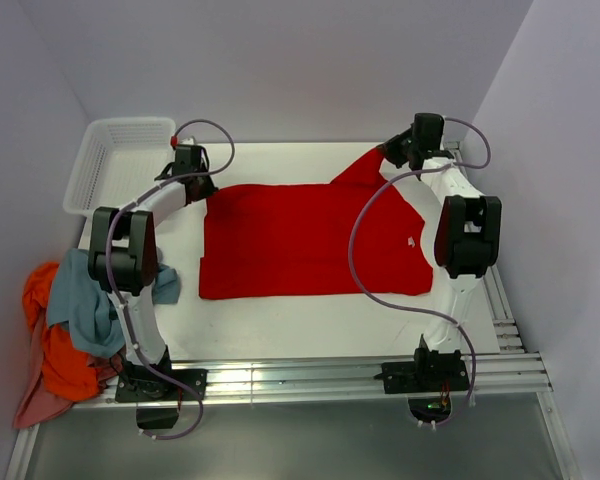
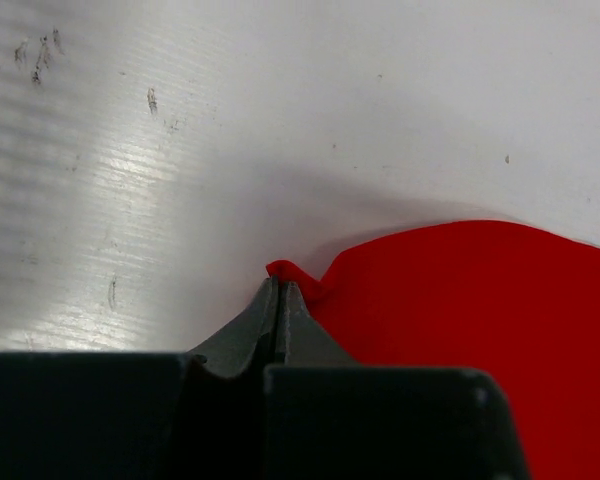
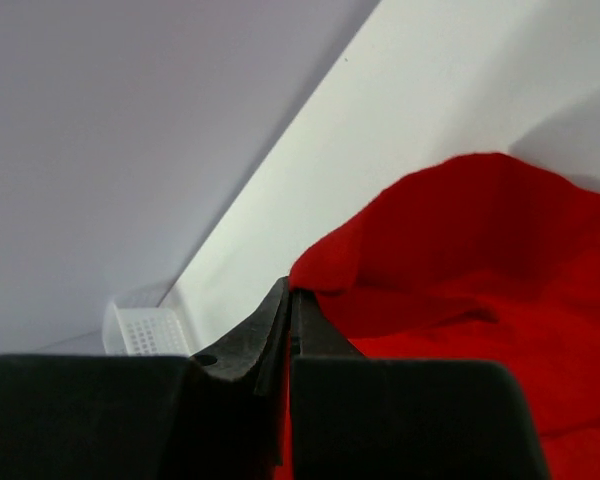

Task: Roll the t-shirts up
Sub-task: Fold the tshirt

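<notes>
Red t-shirt (image 1: 310,240) lies spread flat mid table (image 1: 280,325), its far-R sleeve pulled up. L gripper (image 2: 281,288) clamped on far-L corner; R gripper (image 3: 288,295) clamped on raised sleeve edge. Grey-blue shirt (image 1: 85,300) & orange shirt (image 1: 55,350) heaped at near-L edge; white basket (image 1: 120,160) far-L corner

Left gripper (image 2: 280,290) and right gripper (image 3: 286,295) both stretched far forward, left low and right higher, jaws pressed fully together.
</notes>
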Available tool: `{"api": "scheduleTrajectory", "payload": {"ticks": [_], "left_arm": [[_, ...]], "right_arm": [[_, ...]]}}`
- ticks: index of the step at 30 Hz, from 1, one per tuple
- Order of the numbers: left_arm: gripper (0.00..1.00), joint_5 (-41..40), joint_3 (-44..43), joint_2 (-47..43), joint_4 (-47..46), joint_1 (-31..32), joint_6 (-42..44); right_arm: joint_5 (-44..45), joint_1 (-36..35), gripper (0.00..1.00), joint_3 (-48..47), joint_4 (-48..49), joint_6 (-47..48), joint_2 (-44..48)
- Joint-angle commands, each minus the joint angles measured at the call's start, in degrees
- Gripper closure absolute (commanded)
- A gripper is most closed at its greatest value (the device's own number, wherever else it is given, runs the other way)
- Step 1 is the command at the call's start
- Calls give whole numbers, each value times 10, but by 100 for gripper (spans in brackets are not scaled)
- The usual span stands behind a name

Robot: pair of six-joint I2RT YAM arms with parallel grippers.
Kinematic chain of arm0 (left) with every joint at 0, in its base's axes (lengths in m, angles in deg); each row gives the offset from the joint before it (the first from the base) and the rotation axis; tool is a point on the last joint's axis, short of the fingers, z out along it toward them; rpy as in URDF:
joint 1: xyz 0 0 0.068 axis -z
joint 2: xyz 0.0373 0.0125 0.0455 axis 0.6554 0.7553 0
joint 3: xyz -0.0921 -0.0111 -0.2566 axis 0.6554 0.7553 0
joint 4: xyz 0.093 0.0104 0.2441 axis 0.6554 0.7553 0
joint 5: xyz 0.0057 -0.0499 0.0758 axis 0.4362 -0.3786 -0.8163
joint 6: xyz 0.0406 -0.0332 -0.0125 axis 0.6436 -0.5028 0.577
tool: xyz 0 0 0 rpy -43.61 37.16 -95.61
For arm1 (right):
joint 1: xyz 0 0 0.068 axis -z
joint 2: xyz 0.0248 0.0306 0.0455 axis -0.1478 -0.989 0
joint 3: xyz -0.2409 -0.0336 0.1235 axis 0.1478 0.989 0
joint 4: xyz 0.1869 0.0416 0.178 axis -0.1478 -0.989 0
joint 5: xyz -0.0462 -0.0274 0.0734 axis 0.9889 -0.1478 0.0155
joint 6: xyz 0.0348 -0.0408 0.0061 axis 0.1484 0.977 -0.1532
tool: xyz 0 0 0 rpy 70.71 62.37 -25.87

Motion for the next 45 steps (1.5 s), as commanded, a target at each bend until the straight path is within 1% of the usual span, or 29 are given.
{"api": "scheduleTrajectory", "payload": {"ticks": [1,8,15,18,21,23,34,45], "left_arm": [[100,10,21,-52,-53,-1,19],[100,1,58,-86,-82,-1,18],[100,-9,90,-87,-145,-2,35],[100,2,88,-79,-153,-2,36],[100,12,95,-80,-160,-2,32],[100,10,102,-87,-163,-2,32],[100,2,148,-121,-174,-6,17],[100,24,191,-157,-203,-13,11]], "right_arm": [[-9,2,100,14,-5,17,59],[-9,3,100,57,-11,25,105],[4,2,100,98,-36,34,161],[17,1,100,124,-45,37,190],[38,1,100,161,-33,35,238],[44,1,100,184,-29,35,254],[53,1,100,227,-35,48,308],[70,-1,100,287,-48,62,379]]}}
